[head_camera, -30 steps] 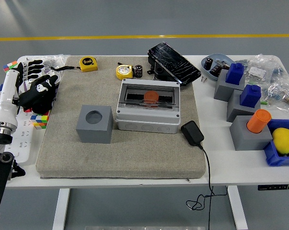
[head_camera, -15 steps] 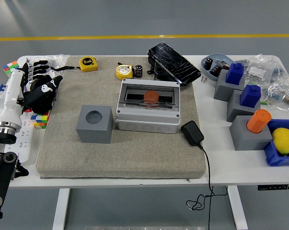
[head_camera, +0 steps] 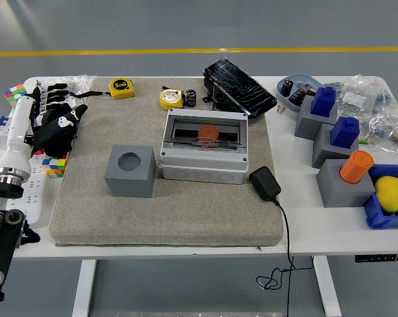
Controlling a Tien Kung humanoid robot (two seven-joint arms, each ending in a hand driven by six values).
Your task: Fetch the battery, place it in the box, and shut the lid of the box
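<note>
Left hand (head_camera: 57, 127) rested at worktop's (head_camera: 185, 247) left edge, fingers loosely curled, holding nothing; battery (head_camera: 191, 98) lay beyond the box (head_camera: 204, 146).

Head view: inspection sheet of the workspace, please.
Surface: white table with grey mat.
Job's things: grey box, lid shut, orange item inside; battery upright at mat's far edge.
Clutter: grey cube, two tape measures, puzzle cubes, blue blocks, orange cylinder, lemon, bagged parts.
Robot hands: left robot hand relaxed at mat's left edge, holding nothing; right not in view.
Cables: black adapter, cord hanging over near edge.
Surroundings: grey floor, yellow line.
</note>
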